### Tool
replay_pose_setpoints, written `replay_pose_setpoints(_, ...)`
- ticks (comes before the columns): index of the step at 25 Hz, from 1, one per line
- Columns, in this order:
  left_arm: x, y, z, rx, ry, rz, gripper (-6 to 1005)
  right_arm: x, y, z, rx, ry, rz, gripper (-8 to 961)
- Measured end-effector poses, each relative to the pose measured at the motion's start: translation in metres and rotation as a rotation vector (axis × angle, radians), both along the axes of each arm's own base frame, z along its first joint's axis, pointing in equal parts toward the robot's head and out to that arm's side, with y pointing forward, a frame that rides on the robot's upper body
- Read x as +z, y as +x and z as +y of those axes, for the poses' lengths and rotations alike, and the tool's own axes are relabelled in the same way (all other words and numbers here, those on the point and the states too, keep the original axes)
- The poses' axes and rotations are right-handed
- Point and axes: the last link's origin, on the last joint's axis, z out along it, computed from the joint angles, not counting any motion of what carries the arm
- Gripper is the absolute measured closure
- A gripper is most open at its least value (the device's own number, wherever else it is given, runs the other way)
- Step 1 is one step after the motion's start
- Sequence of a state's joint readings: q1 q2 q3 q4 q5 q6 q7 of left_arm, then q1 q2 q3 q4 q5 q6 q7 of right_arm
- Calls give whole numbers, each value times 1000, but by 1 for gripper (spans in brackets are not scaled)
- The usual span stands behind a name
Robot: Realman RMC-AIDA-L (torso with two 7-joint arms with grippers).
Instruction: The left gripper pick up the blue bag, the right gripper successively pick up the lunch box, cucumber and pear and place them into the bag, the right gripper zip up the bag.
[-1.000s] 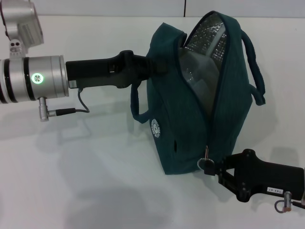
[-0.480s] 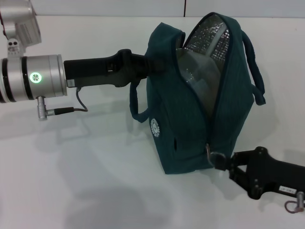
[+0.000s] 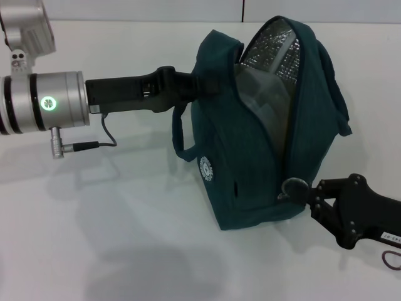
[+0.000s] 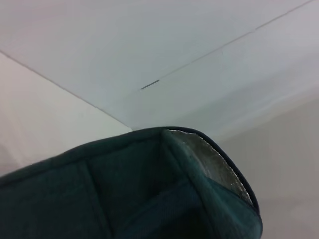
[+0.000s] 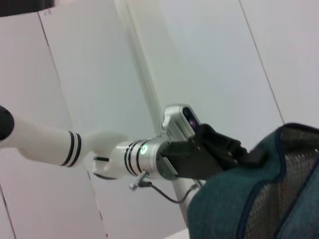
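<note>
I am holding the blue bag [image 3: 257, 144] upright on the white table [image 3: 94, 219], tilted a little, so its mouth faces up and the zipper track runs in a straight line from bottom corner to top. The bag is still gaping: the silver foil lining [image 3: 276, 47] is showing at the top of the opening, and a clear, pale surface inside it looks like the lunch box [image 3: 266, 103], though I cannot confirm that. I am seeing no cucumber or pear on the table, so I am judging them already packed.

My left gripper [image 3: 210, 84] is reaching in level from the left and is pinching the bag's upper rim. This anchors the fabric so a pull on the zipper tensions the track rather than dragging the whole bag. In the left wrist view only the bag's rim is showing.

My right gripper [image 3: 307, 194] is low at the bag's near right corner, fingertips right at the ring-pull [image 3: 293, 185]. They are clamped on the ring. The start of the zipper sits there, hence the low approach.

Judgement: zipping is just beginning. The pull must follow the seam upward.
</note>
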State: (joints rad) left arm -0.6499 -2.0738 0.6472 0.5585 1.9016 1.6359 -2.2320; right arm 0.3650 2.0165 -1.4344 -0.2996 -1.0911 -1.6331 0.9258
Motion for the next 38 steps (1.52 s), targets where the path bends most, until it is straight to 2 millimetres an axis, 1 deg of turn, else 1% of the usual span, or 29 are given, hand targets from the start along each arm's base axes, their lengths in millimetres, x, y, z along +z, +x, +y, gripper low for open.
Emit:
replay_pose_setpoints(5, 0, -5, -4, -38, 71, -9, 926, 0, -3, 1, 12, 1, 10, 938)
replay_pose_setpoints(10, 6, -12, -9, -68, 179, -37, 899, 2, -6, 1, 21, 11, 30, 935)
replay_pose_setpoints(15, 13, -19, -14, -87, 261, -56, 807, 6, -8, 2, 34, 31, 55, 933)
replay_pose_setpoints(21, 14, -25, -22, -106, 296, -68, 697, 12, -15, 9, 56, 82, 80, 929)
replay_pose_setpoints(24, 19, -27, -30, -148, 350, -94, 553, 17, -21, 13, 81, 127, 101, 927)
replay_pose_setpoints(26, 23, -29, -37, -179, 391, -119, 457, 22, -25, 18, 94, 165, 121, 926)
replay_pose_setpoints(29, 24, -33, -48, -208, 420, -135, 254, 30, -33, 29, 107, 218, 150, 924)
replay_pose_setpoints(32, 20, -37, -58, -237, 434, -136, 231, 37, -44, 42, 114, 265, 189, 923)
replay_pose_setpoints(34, 13, -40, -67, -270, 451, -132, 215, 37, -52, 52, 119, 274, 196, 922)
replay_pose_setpoints(35, 11, -41, -69, -279, 453, -128, 217, 35, -59, 59, 127, 271, 188, 921)
replay_pose_setpoints(38, 0, -46, -80, -305, 464, -110, 222, 27, -73, 69, 158, 235, 160, 919)
